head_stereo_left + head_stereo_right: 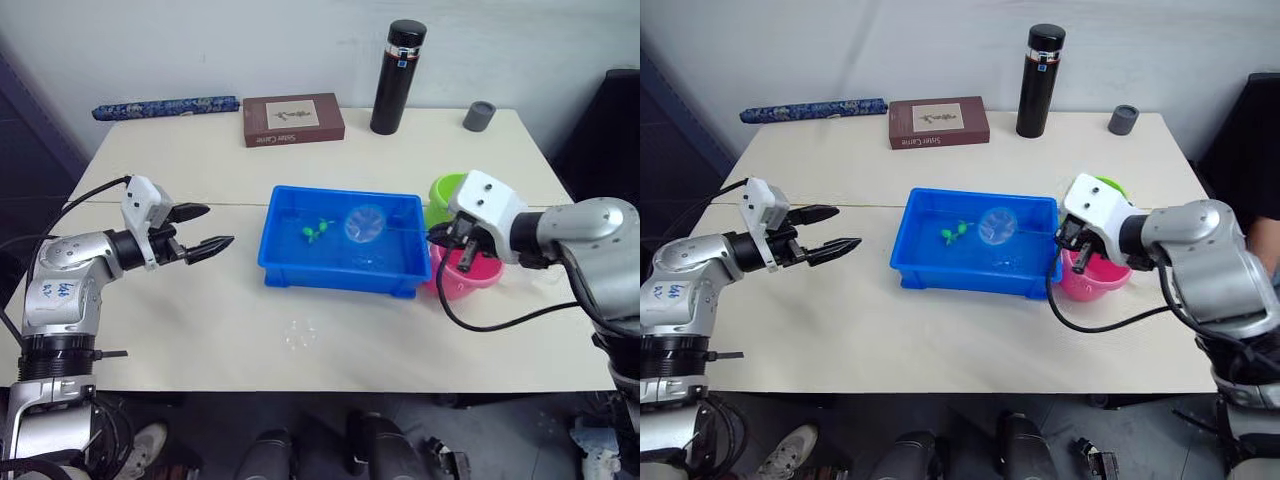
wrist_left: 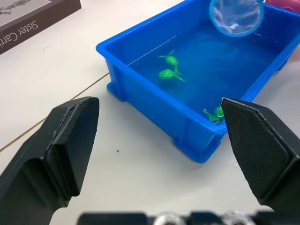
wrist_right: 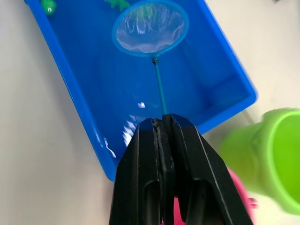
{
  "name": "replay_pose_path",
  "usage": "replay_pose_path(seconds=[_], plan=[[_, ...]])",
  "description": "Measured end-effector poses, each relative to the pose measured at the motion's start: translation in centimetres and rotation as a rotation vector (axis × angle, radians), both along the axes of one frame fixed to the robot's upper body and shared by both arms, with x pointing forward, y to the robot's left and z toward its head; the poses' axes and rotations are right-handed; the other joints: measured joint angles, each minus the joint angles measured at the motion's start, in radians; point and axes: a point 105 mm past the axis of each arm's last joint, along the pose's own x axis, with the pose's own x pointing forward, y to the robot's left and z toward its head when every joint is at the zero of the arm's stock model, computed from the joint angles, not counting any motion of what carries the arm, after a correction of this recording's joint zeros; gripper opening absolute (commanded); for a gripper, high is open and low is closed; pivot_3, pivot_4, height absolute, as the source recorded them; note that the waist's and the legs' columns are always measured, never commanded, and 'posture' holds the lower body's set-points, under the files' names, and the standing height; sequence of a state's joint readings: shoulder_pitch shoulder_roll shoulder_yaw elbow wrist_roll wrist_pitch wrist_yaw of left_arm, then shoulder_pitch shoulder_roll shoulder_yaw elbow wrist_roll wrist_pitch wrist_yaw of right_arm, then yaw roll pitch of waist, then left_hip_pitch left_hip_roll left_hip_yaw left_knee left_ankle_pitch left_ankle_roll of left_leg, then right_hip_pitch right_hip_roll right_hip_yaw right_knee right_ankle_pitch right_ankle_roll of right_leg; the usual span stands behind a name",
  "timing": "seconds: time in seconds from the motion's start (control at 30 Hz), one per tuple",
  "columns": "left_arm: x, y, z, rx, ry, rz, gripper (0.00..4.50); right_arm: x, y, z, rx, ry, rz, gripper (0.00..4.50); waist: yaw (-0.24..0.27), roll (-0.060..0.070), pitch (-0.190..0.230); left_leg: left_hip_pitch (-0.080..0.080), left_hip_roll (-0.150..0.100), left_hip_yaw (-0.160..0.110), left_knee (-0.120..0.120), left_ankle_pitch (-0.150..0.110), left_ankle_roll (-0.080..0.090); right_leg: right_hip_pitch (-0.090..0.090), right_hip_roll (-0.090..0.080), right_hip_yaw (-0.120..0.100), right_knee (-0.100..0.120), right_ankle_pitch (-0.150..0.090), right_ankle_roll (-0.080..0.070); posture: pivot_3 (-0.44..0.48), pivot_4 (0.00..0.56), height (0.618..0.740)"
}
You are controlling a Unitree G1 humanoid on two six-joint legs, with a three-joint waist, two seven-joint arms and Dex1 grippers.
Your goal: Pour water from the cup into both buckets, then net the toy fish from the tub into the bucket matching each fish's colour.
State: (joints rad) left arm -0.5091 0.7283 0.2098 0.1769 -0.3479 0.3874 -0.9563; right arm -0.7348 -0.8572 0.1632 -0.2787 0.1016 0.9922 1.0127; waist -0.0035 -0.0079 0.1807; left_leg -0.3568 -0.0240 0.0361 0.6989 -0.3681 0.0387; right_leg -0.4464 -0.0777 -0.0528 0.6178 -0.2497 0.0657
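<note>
Net: the small round hoop net with the light blue rim point(image 3: 150, 27) hangs over the far middle of the tub; I see its thin dark stick running back into my right tool.
Tub: the shallow bright blue rectangular plastic tray point(image 1: 300, 270) sits mid-worktop with water in it.
Fish: I count three tiny green plastic fish point(image 2: 168, 73) in the tub, two close together near its left half, one against the near wall.
Right tool point(image 3: 163, 123): clamped tight on the net's stick, held above the tub's right end and the buckets.
Left tool point(image 1: 205, 229): fingers spread wide apart, holding nothing, hovering over the worktop left of the tub.
Buckets: the lime green round pail point(image 1: 441, 194) and the pink round pail point(image 1: 468, 280) stand just beside the tub's right end, green farther from me, pink nearer.
Worktop: the pale table point(image 1: 200, 330) carries a tall black flask point(image 1: 398, 76), a small grey cup point(image 1: 479, 115) and a brown book point(image 1: 293, 119) along its far edge.
</note>
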Motion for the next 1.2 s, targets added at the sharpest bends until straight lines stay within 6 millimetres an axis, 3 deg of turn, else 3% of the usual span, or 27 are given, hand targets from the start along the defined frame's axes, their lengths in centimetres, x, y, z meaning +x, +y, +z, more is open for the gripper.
replay_pose_path(seconds=[0.23,0.6,0.97,1.2], plan=[[-0.4,-0.2,0.3,0.002,-0.011,0.012,4.46,0.9,1.0,-3.1,-0.037,0.131,-0.04,0.0,0.002,0.0,0.0,0.0,0.0,0.0,0.0,0.0,0.0,-0.001,0.0,0.0,0.0,0.0,0.0,0.0,0.15,0.74],[-0.8,-0.6,0.2,-0.009,-0.005,0.01,4.46,2.8,1.9,-4.4,0.003,0.197,-0.171,0.0,-0.002,0.0,0.0,-0.001,0.0,0.0,-0.001,0.0,0.0,-0.002,0.0,0.0,0.0,0.0,0.0,0.0,0.15,0.74],[-1.1,-0.8,0.3,-0.004,-0.003,0.001,4.46,4.3,4.9,-5.5,0.075,0.21,-0.205,0.0,-0.003,0.0,0.0,-0.001,0.0,0.001,-0.001,0.0,-0.001,-0.002,0.0,0.0,0.001,0.0,0.0,0.0,0.15,0.74],[-1.1,-0.5,0.5,0.009,-0.001,0.008,4.46,5.5,5.3,-5.0,0.126,0.155,-0.232,0.0,-0.005,0.0,0.0,-0.001,0.0,0.0,-0.001,0.0,-0.001,-0.002,0.0,0.0,0.001,0.0,0.0,0.0,0.15,0.74]])
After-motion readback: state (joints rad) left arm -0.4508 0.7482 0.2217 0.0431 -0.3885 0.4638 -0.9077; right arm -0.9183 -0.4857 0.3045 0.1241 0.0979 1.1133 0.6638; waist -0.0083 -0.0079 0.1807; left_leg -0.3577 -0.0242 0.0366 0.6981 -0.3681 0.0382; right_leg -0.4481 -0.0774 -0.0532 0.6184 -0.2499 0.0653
